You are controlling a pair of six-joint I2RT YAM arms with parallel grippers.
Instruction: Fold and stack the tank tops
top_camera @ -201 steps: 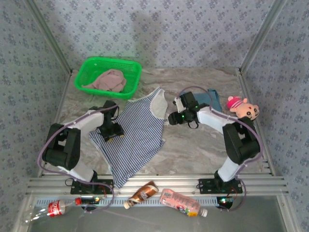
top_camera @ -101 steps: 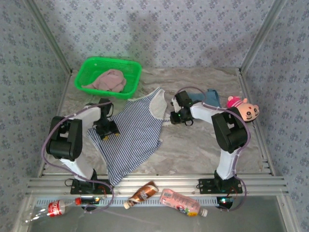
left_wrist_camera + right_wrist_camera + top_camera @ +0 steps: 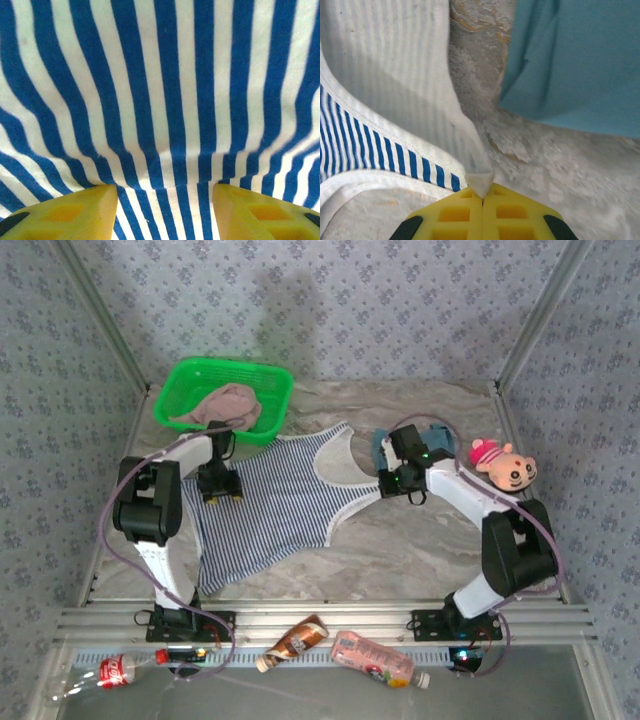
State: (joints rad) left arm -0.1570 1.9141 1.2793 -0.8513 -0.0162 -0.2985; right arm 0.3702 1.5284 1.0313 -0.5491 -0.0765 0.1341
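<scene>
Left arm stretched forward, left gripper (image 3: 221,484) pointing down on striped tank top (image 3: 270,505), jaws apart, fabric flat between them. Right arm bent inward, right gripper (image 3: 482,196) pinched together on white strap edge of same top. Top spread mid-table. Teal tank top (image 3: 580,60) near right gripper. Green basket (image 3: 190,375) at far left holds pink tank top (image 3: 228,405). Marbled table (image 3: 430,540); patterned grey walls (image 3: 350,300).
</scene>
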